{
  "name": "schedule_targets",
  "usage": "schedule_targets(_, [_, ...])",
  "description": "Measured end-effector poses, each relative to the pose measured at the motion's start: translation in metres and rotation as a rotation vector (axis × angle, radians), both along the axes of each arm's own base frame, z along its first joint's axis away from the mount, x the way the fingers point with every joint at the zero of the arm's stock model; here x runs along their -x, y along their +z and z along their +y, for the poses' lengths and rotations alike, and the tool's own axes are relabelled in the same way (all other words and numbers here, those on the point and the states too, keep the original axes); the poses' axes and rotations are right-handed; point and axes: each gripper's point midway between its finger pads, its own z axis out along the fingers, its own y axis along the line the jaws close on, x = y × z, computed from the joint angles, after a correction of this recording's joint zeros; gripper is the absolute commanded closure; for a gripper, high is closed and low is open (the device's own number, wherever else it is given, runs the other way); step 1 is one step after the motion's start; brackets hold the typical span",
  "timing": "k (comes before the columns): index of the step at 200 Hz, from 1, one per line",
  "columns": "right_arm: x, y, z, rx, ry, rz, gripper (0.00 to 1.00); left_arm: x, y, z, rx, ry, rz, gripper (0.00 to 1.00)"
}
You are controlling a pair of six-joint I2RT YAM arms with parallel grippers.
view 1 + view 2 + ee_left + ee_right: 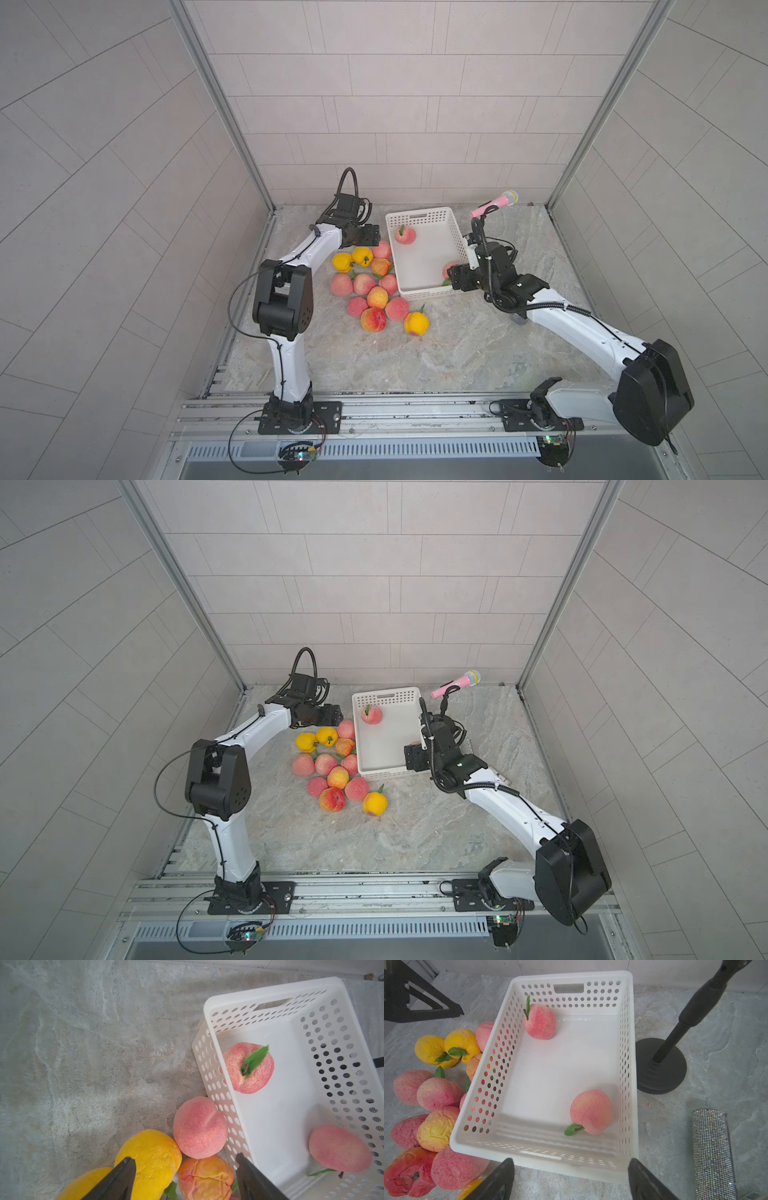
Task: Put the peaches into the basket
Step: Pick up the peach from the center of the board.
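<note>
The grey marbled table carries everything.

The left arm rises from its base at 7 o'clock, folds at a raised elbow and reaches toward 1 o'clock. The left gripper hangs just beside the basket's 10 o'clock corner, over the far end of the loose fruit. In the left wrist view its jaws stand well apart with nothing between them.

The right arm comes from 5 o'clock and stretches low toward 10 o'clock. The right gripper is above the basket's near end wall, spread wide and empty.

The one basket sits at 1 o'clock from the table's middle. Its long axis runs almost 12 to 6 o'clock, slot-handle end at 12 and near end leaning toward 5.

One pink microphone on a black stand is at the basket's 2 o'clock.

There are fourteen peaches. Twelve lie clustered on the table along the basket's 9 to 7 o'clock side, some touching its wall: six pink, three orange-blushed, three yellow. Two pink ones are inside. One peach is at 11 o'clock on the floor, leaf pointing to 12. The other peach is at 4 o'clock by the wall.
</note>
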Motion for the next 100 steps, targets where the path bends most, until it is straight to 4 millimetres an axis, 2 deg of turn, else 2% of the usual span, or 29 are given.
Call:
schedule_targets(45, [0.004, 0.0, -0.001, -0.004, 0.003, -0.003, 0.13, -0.001, -0.023, -0.006, -0.006, -0.024, 0.054, 0.19])
schedule_targets(100, [0.004, 0.002, -0.001, -0.007, 0.004, -0.007, 0.13, 0.001, -0.026, -0.009, -0.014, -0.036, 0.069, 0.19])
